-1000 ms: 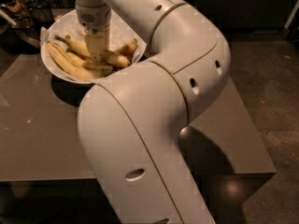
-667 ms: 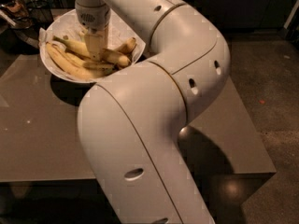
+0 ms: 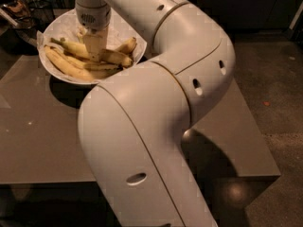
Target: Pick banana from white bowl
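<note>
The white bowl (image 3: 124, 31), lined with white paper, stands at the far left corner of the grey table (image 3: 38, 136). It holds several yellow bananas. The long, thick banana (image 3: 115, 57) lies across the bowl's middle, its greenish stem pointing left. A slimmer curved banana (image 3: 66, 66) lies along the near rim, and a short one (image 3: 129, 44) lies at the right. My gripper (image 3: 96, 51) points straight down into the bowl and rests on the thick banana's middle, hiding that part of it.
My arm's large white links (image 3: 156, 126) arch over the middle of the table and hide much of it. Dark clutter (image 3: 19, 8) sits beyond the bowl at the top left. Dark floor (image 3: 274, 79) lies to the right of the table.
</note>
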`<act>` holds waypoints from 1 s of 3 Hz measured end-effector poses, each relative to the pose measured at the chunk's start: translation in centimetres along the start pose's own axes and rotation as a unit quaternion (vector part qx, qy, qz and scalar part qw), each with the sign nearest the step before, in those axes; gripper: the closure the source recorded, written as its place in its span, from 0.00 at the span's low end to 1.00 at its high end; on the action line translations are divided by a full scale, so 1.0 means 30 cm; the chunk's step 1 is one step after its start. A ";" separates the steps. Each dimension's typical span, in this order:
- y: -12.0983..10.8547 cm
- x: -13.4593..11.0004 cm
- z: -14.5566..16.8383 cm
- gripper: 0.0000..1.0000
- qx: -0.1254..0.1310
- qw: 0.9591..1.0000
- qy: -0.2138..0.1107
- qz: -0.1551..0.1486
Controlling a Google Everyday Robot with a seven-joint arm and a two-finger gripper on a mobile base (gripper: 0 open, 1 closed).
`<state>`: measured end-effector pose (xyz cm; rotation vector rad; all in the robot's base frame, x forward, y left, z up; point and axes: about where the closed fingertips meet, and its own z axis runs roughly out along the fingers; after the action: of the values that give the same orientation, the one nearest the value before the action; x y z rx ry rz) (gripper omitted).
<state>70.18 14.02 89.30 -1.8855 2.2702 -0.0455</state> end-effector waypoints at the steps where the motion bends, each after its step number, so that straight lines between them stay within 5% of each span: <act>1: 0.028 -0.041 -0.061 1.00 0.035 0.999 -0.015 0.002; 2: 0.107 0.011 -0.191 1.00 0.083 0.996 -0.020 0.010; 3: 0.197 0.067 -0.257 1.00 0.104 0.994 -0.015 0.003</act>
<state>62.82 12.44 95.77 -1.7619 2.1579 -0.2409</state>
